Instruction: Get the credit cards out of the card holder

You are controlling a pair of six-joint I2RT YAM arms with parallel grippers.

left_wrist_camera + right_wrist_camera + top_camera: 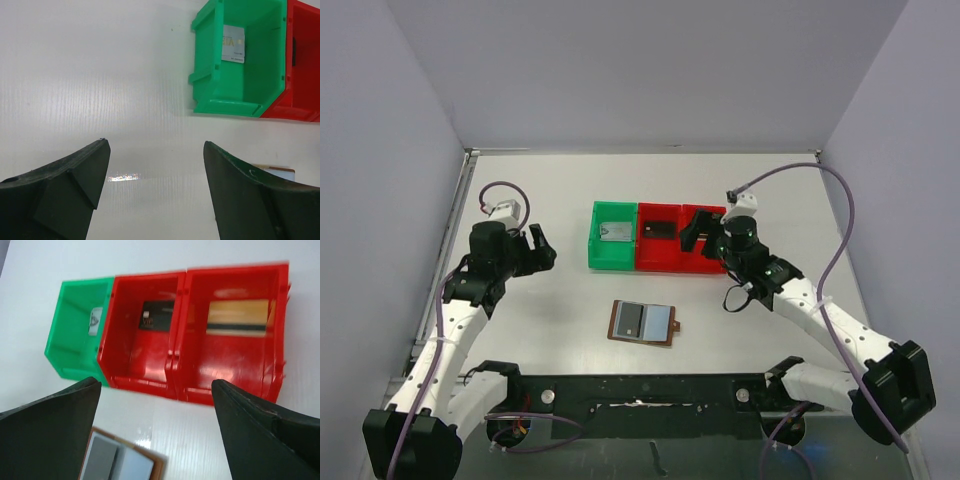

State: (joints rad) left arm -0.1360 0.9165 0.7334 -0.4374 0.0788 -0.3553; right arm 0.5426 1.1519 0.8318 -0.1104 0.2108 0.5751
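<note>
Status: right gripper (156, 385), left gripper (155, 142) wide open, empty. Gold plastic card (239, 318) in red plastic bin (230, 395) below right gripper; best lift straight, clear of walls.

Robot lab test cell: white worktop (570, 180) boxed in by plain pale walls (640, 70); cabled left arm (450, 330) and right arm (820, 310) bolted to a black rail (640, 385).

I have bare table (560, 290) all round the card holder (643, 322); only the row of bins (660, 265) stands beyond it.
</note>
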